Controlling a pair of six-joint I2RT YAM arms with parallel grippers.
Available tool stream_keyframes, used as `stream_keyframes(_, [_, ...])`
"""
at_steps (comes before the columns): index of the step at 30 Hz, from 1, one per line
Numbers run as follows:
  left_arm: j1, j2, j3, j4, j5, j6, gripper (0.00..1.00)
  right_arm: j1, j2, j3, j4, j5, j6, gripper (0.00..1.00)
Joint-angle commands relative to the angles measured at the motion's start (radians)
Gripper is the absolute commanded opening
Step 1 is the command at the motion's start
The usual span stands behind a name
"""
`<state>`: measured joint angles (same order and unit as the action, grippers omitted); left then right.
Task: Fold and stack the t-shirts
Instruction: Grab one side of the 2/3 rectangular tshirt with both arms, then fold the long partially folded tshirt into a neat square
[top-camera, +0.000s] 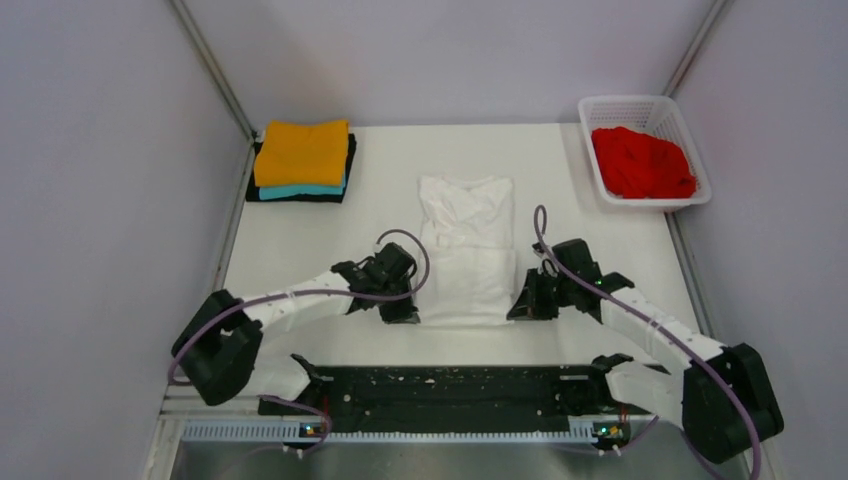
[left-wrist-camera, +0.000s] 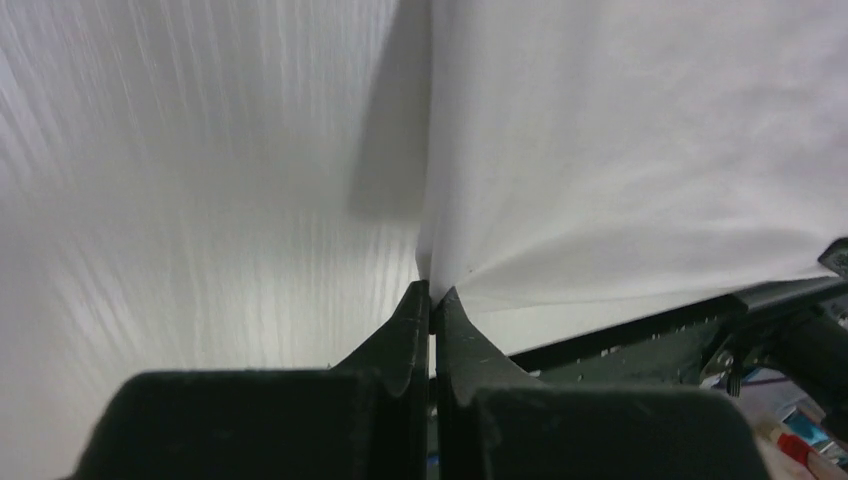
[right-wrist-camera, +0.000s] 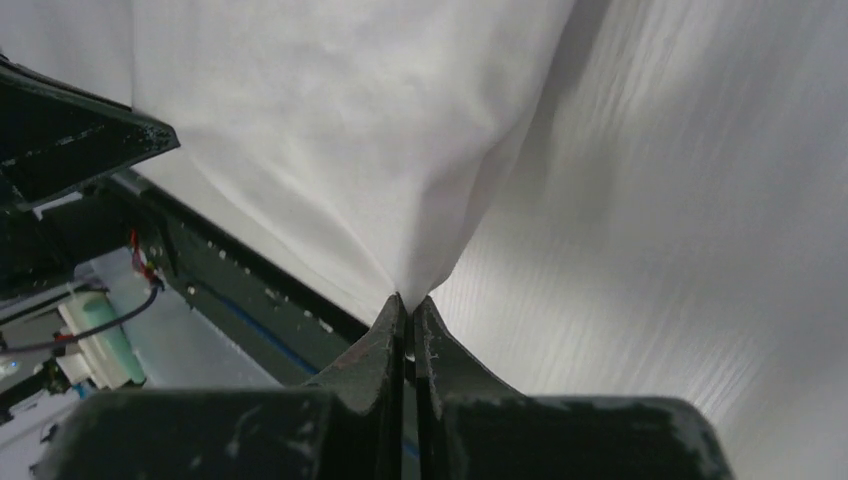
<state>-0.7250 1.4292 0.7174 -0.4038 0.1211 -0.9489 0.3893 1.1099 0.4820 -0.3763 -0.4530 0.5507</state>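
White t-shirt (top-camera: 466, 250), the largest cloth, lies in the middle of the table (top-camera: 600, 260), folded to a long narrow shape with the collar toward the upper side of the top view and the hem toward the arms. In the upper left of this view is a neat stack: the orange t-shirt (top-camera: 302, 152) on top, the teal t-shirt (top-camera: 300, 189) showing as a thin edge under it, and a black layer (top-camera: 298, 198) at the bottom. In the upper right stands the white mesh basket (top-camera: 640, 105), and the red t-shirt (top-camera: 640, 163) lies crumpled inside it. The left gripper (left-wrist-camera: 432, 292) is clenched on the lower left corner of the white cloth. The right gripper (right-wrist-camera: 407, 303) is clenched on the lower right corner, and the cloth rises to a small peak between its fingers.
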Motion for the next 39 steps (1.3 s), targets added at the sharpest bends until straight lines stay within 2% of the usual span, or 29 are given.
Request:
stream_keyframes(1, [-0.102, -0.207, 0.002, -0.219, -0.159, -0.102, 0.0, 0.009, -0.135, 0.017, -0.249, -0.136, -0.049, 0.0])
stream_keyframes(4, [-0.149, -0.318, 0.01, -0.238, -0.169, -0.131, 0.0, 0.009, -0.213, 0.044, -0.313, -0.244, -0.052, 0.0])
stream_keyframes(6, [-0.16, -0.366, 0.022, -0.238, -0.194, -0.143, 0.0, 0.009, -0.245, 0.058, -0.297, -0.308, -0.052, 0.0])
stream_keyframes(8, [-0.16, -0.396, 0.041, -0.226, -0.232, -0.132, 0.0, 0.008, -0.24, 0.084, -0.268, -0.31, -0.046, 0.0])
stream_keyframes(14, [-0.156, -0.378, 0.174, -0.163, -0.429, -0.027, 0.0, -0.044, -0.151, 0.21, -0.193, -0.276, -0.091, 0.0])
stream_keyframes(18, [-0.133, -0.327, 0.269, -0.131, -0.499, 0.059, 0.0, -0.098, -0.092, 0.302, -0.188, -0.252, -0.132, 0.0])
stream_keyframes(28, [0.097, -0.145, 0.434, -0.03, -0.299, 0.224, 0.0, -0.175, 0.065, 0.471, -0.111, -0.191, -0.106, 0.0])
stream_keyframes(39, [0.204, 0.136, 0.694, -0.037, -0.19, 0.321, 0.0, -0.255, 0.241, 0.579, -0.043, -0.19, -0.103, 0.0])
